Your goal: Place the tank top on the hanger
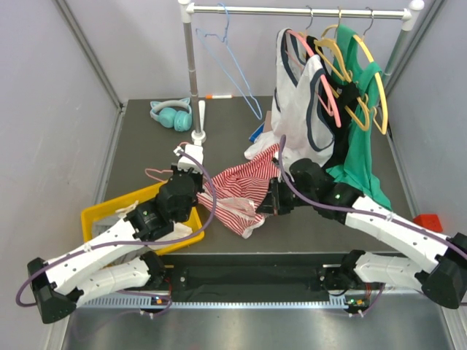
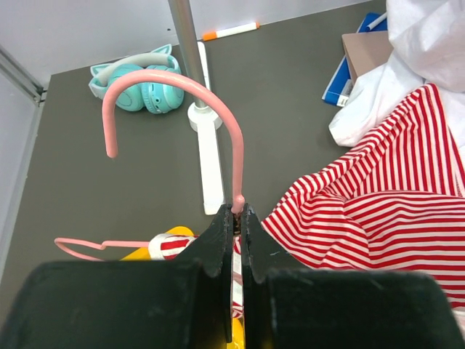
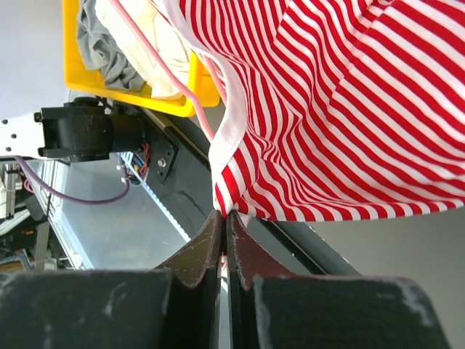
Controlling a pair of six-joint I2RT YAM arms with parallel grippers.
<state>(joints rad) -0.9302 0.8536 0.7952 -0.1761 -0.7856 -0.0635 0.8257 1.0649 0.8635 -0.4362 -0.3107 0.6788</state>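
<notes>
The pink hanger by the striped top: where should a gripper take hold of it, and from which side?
Grip the hanger at its straight neck just under the hook, coming from the near side, as the left gripper does, jaws shut. The neck is bare and thin; the tank top crowds its right side.

High rear overview, two close wrist views; tank top (image 1: 244, 191) common to all.

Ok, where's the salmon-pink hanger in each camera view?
Top external: hanger, a thin pink loop left of centre.
Left wrist: hanger hook arching up at centre from the left gripper.
Right wrist: hanger as a thin pink line, upper left.
Shared landmark: striped tank top, in all three.
</notes>
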